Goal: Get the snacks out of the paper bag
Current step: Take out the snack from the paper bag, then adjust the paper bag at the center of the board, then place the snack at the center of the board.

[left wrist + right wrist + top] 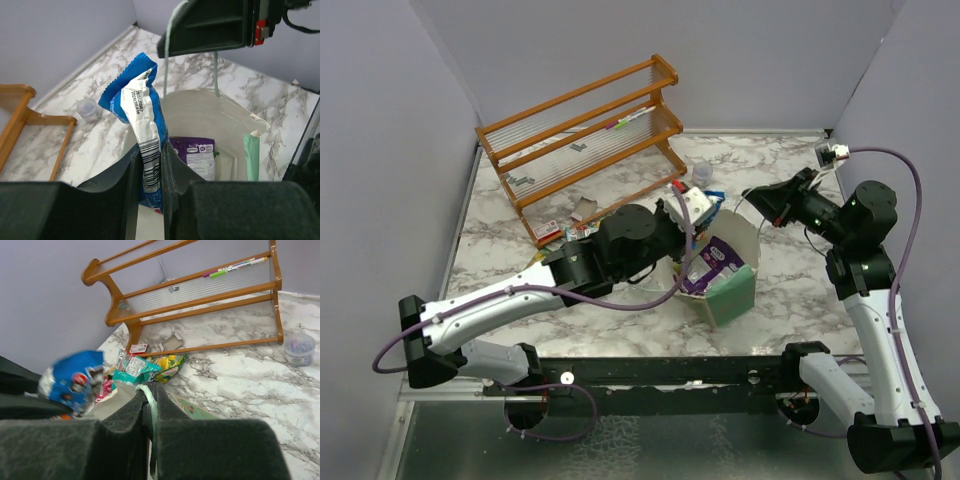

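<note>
Left wrist: packet (145,112) in end effector (151,167)

Wrapper (142,105): glossy, crinkly plastic film (silvery inner face). Purple packet (194,152): shiny film too. Bag (190,115): matt paper, smooth. Rack (274,290): varnished wood. Table (240,370): smooth marble-look top.

Pale lilac walls (720,50) enclose marble table (790,180), wooden rack (580,130).

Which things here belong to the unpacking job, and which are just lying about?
Job: paper bag, blue wrapper in the left gripper, purple packet inside, packets already out, right gripper pinching the bag's handle.
Lying about: wooden rack, pens, small cup.
</note>
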You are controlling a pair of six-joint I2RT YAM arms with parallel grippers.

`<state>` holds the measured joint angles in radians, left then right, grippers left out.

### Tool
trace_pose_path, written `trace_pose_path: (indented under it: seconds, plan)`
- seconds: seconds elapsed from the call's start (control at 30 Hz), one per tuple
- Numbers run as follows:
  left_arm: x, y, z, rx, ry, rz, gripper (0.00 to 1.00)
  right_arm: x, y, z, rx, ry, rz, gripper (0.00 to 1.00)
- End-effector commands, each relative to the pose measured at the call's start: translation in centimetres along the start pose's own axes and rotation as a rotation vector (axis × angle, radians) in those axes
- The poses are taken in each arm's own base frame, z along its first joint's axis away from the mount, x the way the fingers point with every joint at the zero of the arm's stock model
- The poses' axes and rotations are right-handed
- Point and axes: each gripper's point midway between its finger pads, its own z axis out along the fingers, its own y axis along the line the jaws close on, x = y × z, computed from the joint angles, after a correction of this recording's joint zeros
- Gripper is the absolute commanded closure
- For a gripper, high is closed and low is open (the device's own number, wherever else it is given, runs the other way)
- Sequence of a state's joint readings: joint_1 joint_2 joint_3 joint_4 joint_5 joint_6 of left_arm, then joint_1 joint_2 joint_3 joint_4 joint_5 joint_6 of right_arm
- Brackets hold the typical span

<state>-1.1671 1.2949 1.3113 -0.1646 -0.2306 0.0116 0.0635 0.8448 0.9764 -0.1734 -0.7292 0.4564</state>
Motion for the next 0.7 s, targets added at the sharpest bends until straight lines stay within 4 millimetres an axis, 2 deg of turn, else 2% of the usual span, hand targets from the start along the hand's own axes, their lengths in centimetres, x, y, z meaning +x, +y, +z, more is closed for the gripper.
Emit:
trace_pose_path:
  seconds: [0.0,0.13,0.27,0.43,0.6,0.67]
  plan:
    - [-3.4,3.9,-3.6,-0.167,-0.139,0.006,1.00,-1.7,0.4,-0.2,0.006,-0.041,-0.056,0.98]
    - [-3.7,8.5,-5.9,-0.387,-0.158,0.003,1.00,-2.4,0.0,-0.8,0.064,-0.046,-0.094,0.98]
    - [-2.0,13.3,-7.6,-0.575,-0.126,-0.068,1.00,-4.4,-1.1,-1.9,0.194,-0.087,-0.159,0.98]
    - [2.7,16.7,-8.3,-0.670,-0.068,-0.158,1.00,-7.3,-4.2,-3.1,0.413,-0.120,-0.238,0.98]
    - [8.5,17.3,-8.1,-0.691,0.040,-0.212,1.00,-9.2,-7.2,-2.8,0.546,-0.087,-0.309,0.98]
    - [11.1,17.7,-8.4,-0.734,0.099,-0.215,1.00,-9.5,-7.3,-2.1,0.527,-0.054,-0.321,0.98]
